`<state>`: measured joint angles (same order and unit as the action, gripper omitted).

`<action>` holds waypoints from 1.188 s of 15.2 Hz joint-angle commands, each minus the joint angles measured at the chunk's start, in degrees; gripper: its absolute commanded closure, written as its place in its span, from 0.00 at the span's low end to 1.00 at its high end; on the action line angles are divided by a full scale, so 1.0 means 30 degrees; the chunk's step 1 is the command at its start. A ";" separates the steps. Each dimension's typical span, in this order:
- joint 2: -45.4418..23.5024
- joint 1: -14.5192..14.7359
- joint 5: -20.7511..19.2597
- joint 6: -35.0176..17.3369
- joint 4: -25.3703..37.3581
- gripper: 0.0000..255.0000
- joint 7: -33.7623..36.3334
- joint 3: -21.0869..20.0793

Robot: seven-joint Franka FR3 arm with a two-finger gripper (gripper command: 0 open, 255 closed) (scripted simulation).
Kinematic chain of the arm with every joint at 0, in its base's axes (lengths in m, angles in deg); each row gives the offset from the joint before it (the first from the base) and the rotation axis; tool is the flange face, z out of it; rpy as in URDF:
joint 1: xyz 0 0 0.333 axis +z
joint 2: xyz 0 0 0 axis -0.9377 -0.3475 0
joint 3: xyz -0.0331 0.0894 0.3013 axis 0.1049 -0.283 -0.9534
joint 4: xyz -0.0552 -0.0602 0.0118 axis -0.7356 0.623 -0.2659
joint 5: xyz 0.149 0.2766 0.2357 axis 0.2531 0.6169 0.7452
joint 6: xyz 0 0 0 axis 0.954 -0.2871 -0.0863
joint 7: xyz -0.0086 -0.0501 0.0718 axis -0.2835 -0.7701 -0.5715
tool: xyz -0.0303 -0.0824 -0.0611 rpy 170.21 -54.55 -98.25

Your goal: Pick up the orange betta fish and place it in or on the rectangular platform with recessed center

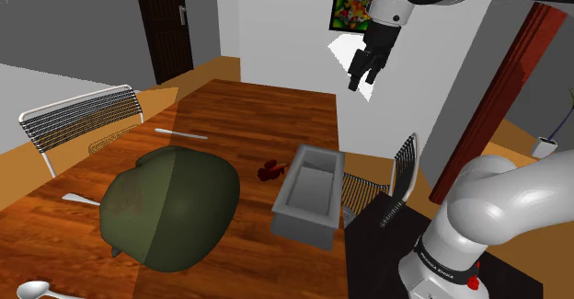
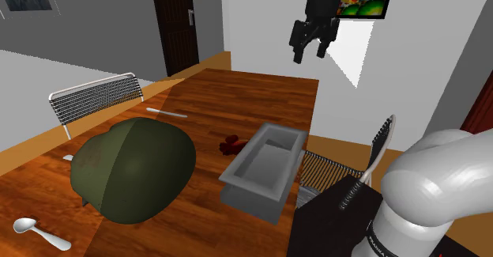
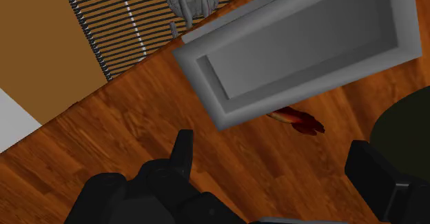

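Observation:
The betta fish [image 1: 270,169] [image 2: 231,144] [image 3: 299,120] is small and dark red with an orange tinge. It lies on the wooden table, touching the long side of the grey rectangular platform with a recessed centre [image 1: 311,192] [image 2: 264,165] [image 3: 303,40]. My black gripper [image 1: 364,68] [image 2: 311,41] [image 3: 272,167] hangs high above the table's far part, well clear of both. It is open, its fingers [image 3: 182,154] standing wide apart with nothing between them.
A large olive-green cap-like object [image 1: 170,205] [image 2: 133,167] covers the table's near part beside the fish. A spoon [image 2: 38,231] lies at the near corner, a thin utensil [image 1: 181,134] farther back. Wire chairs [image 1: 78,119] [image 2: 346,165] flank the table.

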<state>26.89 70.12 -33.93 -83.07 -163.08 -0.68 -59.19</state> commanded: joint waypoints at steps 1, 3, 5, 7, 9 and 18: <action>0.0000 0.0000 0.0000 0.0000 0.0000 0.00 0.0000 0.0000; -0.0802 0.0512 -0.0194 -0.1227 -0.0480 0.00 -0.1515 0.0444; -0.1695 0.1026 -0.0354 -0.2438 -0.0859 0.00 -0.3023 0.0873; -0.2671 0.1543 -0.0475 -0.3628 -0.1141 0.00 -0.4527 0.1284; -0.3718 0.2051 -0.0545 -0.4793 -0.1333 0.00 -0.6036 0.1662; -0.9035 0.4320 -0.0203 -0.9588 -0.1257 0.00 -1.2901 0.2958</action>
<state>1.81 82.33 -34.81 -110.36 -167.32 -36.68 -50.71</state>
